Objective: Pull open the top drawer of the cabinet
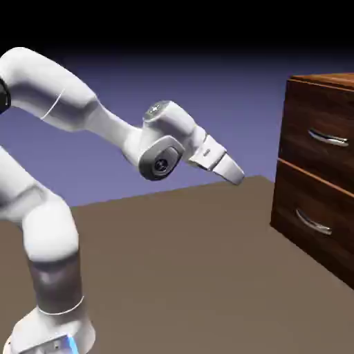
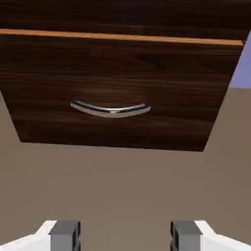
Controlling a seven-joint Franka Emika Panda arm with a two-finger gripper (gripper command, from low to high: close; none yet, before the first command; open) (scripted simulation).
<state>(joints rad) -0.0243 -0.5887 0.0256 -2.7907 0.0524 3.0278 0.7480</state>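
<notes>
Gripper hangs over bare table, jaws spread wide, holding nothing, well short of the cabinet at the exterior view's right edge. Top drawer shut flush; open floor lies between.

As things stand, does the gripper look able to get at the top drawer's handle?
Probably yes. The gripper hangs open in free air, apart from the cabinet, with only bare table between them. The top drawer's handle sits higher than the fingertips, so the arm would need to rise and advance.
</notes>
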